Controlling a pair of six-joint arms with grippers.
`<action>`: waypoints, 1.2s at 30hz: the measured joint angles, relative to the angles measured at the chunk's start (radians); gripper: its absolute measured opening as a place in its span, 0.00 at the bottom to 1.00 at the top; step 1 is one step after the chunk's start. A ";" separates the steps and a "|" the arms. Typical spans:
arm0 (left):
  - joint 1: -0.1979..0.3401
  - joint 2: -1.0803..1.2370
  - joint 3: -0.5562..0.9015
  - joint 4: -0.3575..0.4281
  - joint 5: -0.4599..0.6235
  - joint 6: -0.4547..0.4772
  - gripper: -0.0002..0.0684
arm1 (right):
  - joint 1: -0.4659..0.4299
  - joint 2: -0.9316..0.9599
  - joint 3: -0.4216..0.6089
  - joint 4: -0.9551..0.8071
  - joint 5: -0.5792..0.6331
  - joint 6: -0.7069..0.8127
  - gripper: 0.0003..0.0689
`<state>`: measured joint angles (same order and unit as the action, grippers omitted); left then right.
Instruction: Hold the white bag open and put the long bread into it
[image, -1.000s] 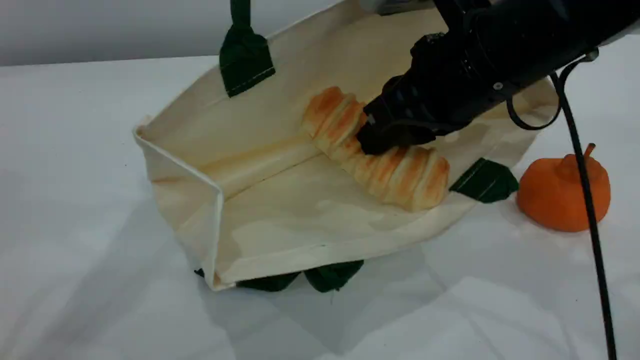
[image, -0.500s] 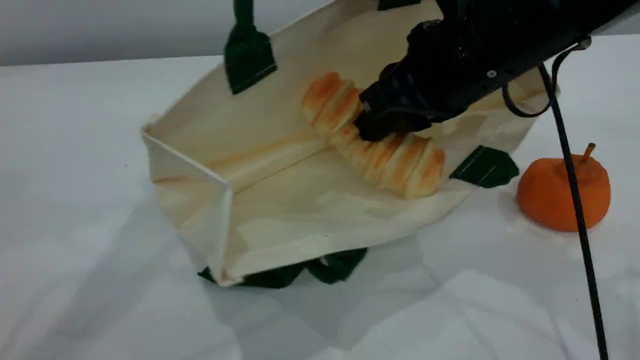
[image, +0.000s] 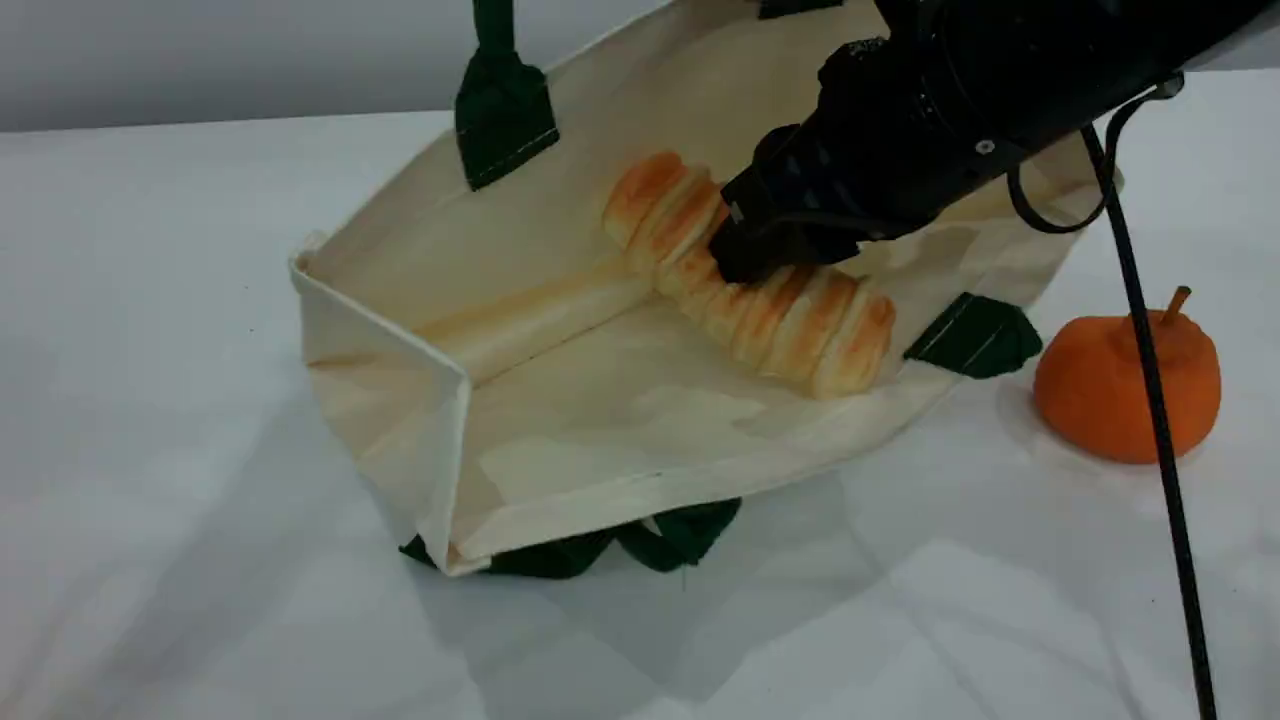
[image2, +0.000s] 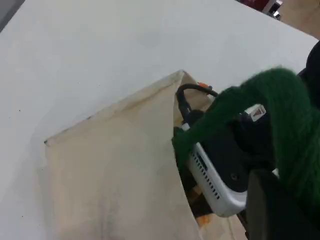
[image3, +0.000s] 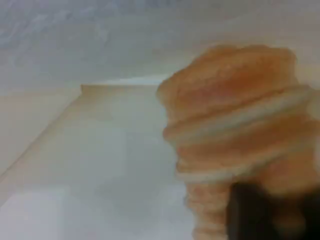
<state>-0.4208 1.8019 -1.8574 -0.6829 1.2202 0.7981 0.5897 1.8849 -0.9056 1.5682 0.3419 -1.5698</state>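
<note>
The white bag (image: 620, 440) lies on its side with its mouth facing the scene camera. Its upper green rope handle (image: 492, 25) is pulled up out of the top edge. In the left wrist view that green rope (image2: 235, 107) runs over my left gripper (image2: 280, 200), which is shut on it and holds the upper wall (image2: 110, 170) raised. The long bread (image: 800, 325) is held up inside the bag by my right gripper. My right gripper (image: 750, 262) sits over the loaf's middle. The right wrist view shows the bread (image3: 235, 115) very close above a dark fingertip (image3: 260, 210). How wide the jaws stand is hidden.
A round orange fruit with a stem (image: 1125, 385) sits on the white table right of the bag. The right arm's black cable (image: 1165, 450) hangs in front of it. The bag's other green handle (image: 640, 545) is bunched under its near edge.
The bag's upper wall and near-left corner shifted a little to the right. The right gripper and the bread moved slightly up and further into the bag, then stayed nearly still.
</note>
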 joint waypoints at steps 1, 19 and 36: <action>0.000 0.000 0.000 0.000 0.000 0.000 0.12 | 0.000 0.000 0.000 0.000 0.000 0.000 0.40; 0.000 0.000 0.000 0.011 0.001 0.000 0.12 | 0.000 -0.101 0.001 -0.165 0.008 0.000 0.63; 0.001 0.029 0.000 0.032 0.000 0.000 0.12 | -0.001 -0.247 0.119 -0.459 0.036 0.237 0.62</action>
<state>-0.4199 1.8307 -1.8574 -0.6511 1.2204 0.7981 0.5888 1.6381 -0.7865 1.1091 0.3782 -1.3326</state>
